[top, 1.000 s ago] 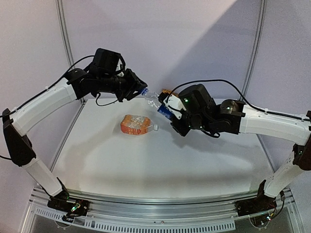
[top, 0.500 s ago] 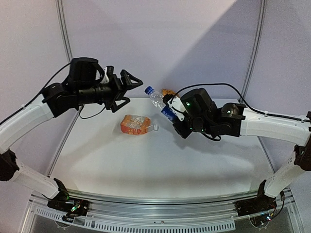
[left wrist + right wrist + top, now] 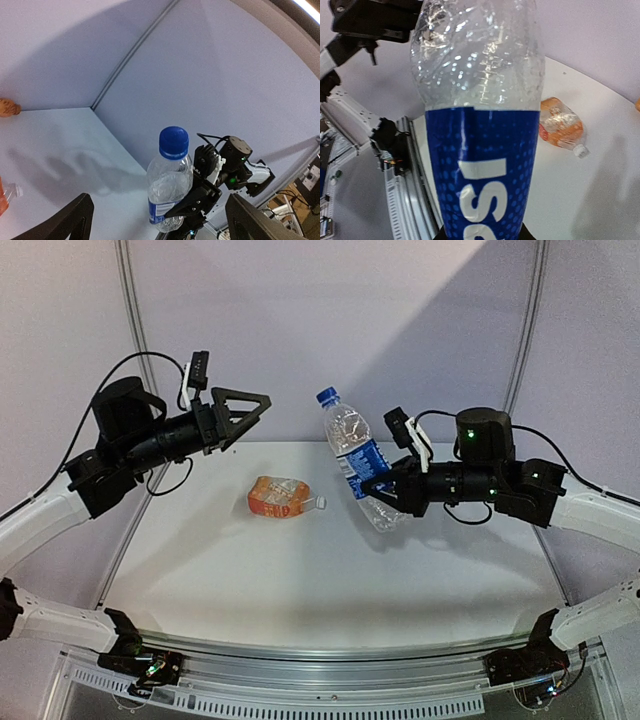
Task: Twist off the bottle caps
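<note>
Right end effector [image 3: 385,490] pinches water bottle [image 3: 358,465] low, aloft, blue cap [image 3: 327,397] toward 11 o'clock. Left end effector [image 3: 245,420] spread, well apart at cap's 9 o'clock. Risk: low grip lets bottle spin or crumple under twist.

**Soft, even light; glare and glints up close**

The top view is bright and flat: the white counter [image 3: 330,580] carries only faint, soft-edged grey shadows, and its near edge bows as under a wide lens. A diagonal line on the back wall [image 3: 300,300] parts a lighter tone from a darker one. In the left wrist view a white light strip [image 3: 307,6] burns out in the upper right corner, blurred shadows lie on the counter, and the left hand [image 3: 160,210] shows its fingers [image 3: 70,222] as near-black shapes. In the right wrist view the clear bottle [image 3: 480,75] crowds the lens, glints sparkling on its plastic, its blue label slightly soft.
</note>
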Controlling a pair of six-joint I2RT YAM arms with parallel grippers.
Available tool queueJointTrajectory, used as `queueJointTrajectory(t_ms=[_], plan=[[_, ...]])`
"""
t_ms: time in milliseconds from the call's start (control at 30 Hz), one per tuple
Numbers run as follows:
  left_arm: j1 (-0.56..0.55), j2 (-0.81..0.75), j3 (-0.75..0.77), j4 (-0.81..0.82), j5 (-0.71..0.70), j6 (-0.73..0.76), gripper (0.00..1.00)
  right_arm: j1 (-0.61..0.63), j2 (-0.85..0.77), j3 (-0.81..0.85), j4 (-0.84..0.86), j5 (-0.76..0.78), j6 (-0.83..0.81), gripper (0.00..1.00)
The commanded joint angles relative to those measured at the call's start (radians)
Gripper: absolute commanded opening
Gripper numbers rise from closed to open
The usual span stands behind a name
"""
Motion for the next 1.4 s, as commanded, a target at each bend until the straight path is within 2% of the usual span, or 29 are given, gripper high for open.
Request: queueJointTrajectory(t_ms=[0, 333, 500, 700, 900, 1033, 1133, 1367], plan=[[0.01, 0.1, 0.088, 0.133, 0.201, 0.05, 0.93, -0.017, -0.008, -0.006, 0.081, -0.23, 0.064, 0.0], [0.003, 0.282, 0.288, 0.096, 0.311, 0.095, 0.77, -0.017, 0.015, 0.005, 0.095, -0.266, 0.097, 0.0], [-0.008, 0.307, 0.305, 0.088, 0.342, 0.105, 0.7, -0.016, 0.012, 0.002, 0.089, -0.261, 0.105, 0.0], [-0.014, 0.333, 0.329, 0.041, 0.347, 0.123, 0.68, -0.016, 0.009, 0.001, 0.093, -0.257, 0.115, 0.0], [-0.021, 0.374, 0.379, 0.005, 0.357, 0.134, 0.56, -0.017, 0.011, 0.001, 0.098, -0.255, 0.121, 0.0], [-0.022, 0.386, 0.387, -0.021, 0.344, 0.141, 0.55, -0.016, 0.009, 0.001, 0.101, -0.25, 0.128, 0.0], [-0.023, 0.388, 0.386, -0.03, 0.341, 0.141, 0.46, -0.017, 0.009, 0.0, 0.102, -0.248, 0.131, 0.0], [-0.025, 0.395, 0.392, -0.052, 0.323, 0.132, 0.18, -0.016, 0.015, 0.008, 0.099, -0.241, 0.132, 0.0]])
